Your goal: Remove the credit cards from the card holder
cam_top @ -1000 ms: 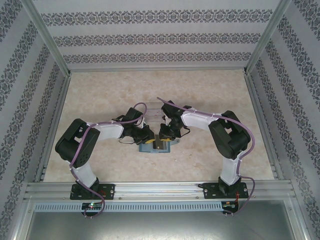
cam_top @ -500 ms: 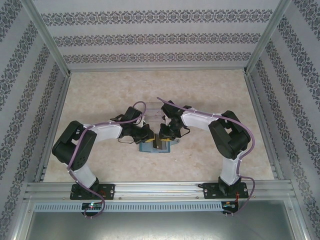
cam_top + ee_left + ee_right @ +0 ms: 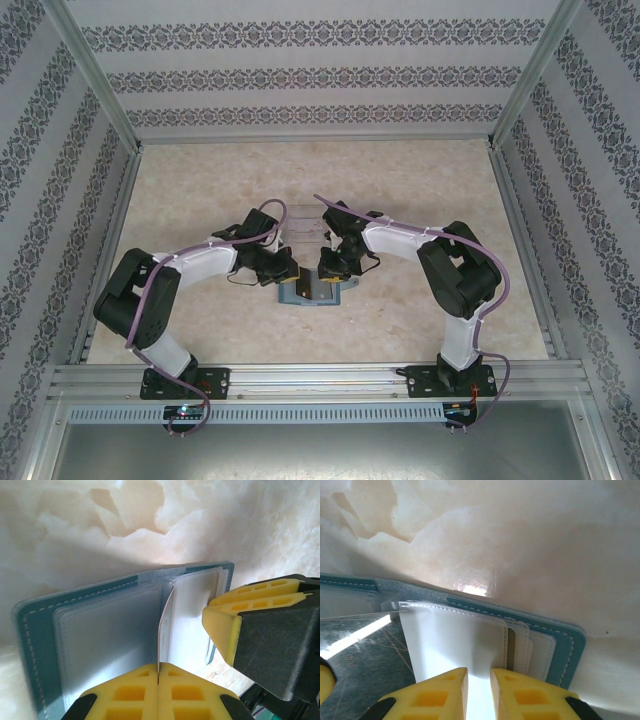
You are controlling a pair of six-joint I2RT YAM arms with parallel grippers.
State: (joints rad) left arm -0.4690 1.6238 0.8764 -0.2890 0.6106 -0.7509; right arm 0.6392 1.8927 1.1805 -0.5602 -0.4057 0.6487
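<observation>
Pinches dark card (image 3: 165, 625), lower centre, in left hand (image 3: 158, 675); clamps open holder (image 3: 30, 625) with right hand (image 3: 479, 680). Looks barely begun: none free on counter (image 3: 450, 200).

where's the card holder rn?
The card holder lies open at table centre in the top view, between the left gripper and right gripper; left fingers pinch a thin leaf at its fold.

Top: holder (image 3: 310, 300) mostly under left gripper (image 3: 292, 282) and right gripper (image 3: 324, 284) | left wrist: card (image 3: 164, 625) bottom hidden between fingers (image 3: 130, 695); right gripper cut by frame edge | right wrist: holder cut off at picture's edge.
</observation>
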